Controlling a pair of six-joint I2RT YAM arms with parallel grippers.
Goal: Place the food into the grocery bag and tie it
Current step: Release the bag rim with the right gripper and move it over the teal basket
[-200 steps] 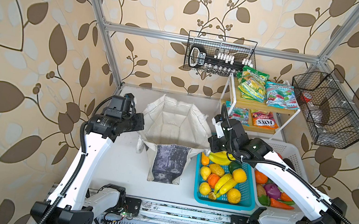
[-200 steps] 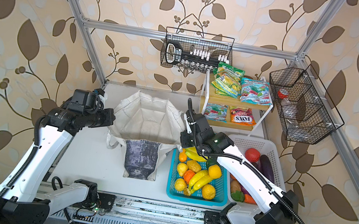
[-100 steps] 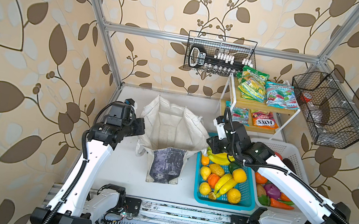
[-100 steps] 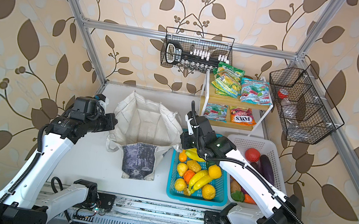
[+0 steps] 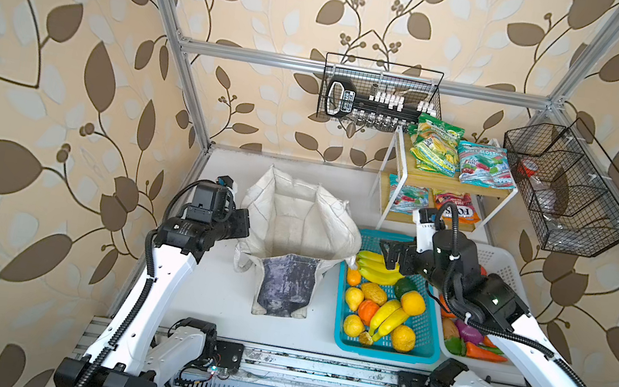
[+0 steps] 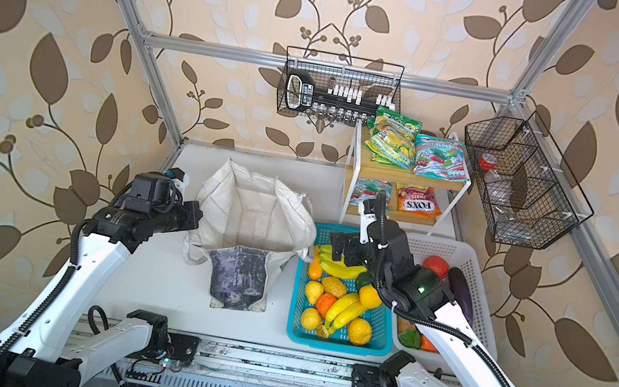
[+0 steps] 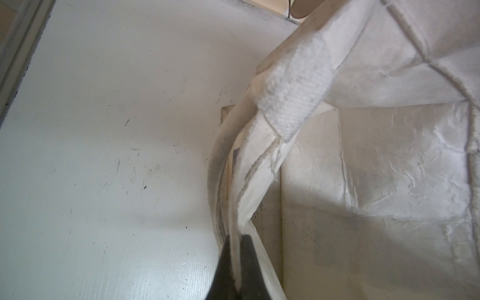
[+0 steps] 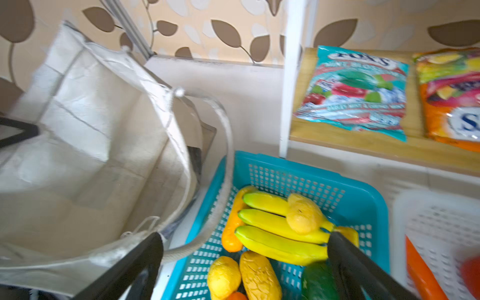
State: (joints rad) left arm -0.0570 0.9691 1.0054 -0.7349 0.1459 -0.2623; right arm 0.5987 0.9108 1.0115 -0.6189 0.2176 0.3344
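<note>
Right wrist view: the right pincer [image 8: 244, 241] hangs spread wide over the banana bunch [image 8: 280, 228] in the blue basket [image 8: 306, 179], gripping nothing. The bag [image 8: 91, 130] gapes just beside. This looks like the first pick being lined up. Next it should drop onto the bunch and close.

Left wrist view: the left pincer [image 7: 235, 249] pinches the bag's rim near a strap [image 7: 291, 104], above the desk [image 7: 104, 130].

Both top views: no food shows inside the bag. The blue basket holds fruit, the white basket [image 5: 507, 263] vegetables, and the shelf [image 5: 445, 178] snack packets [image 5: 433, 147].
</note>
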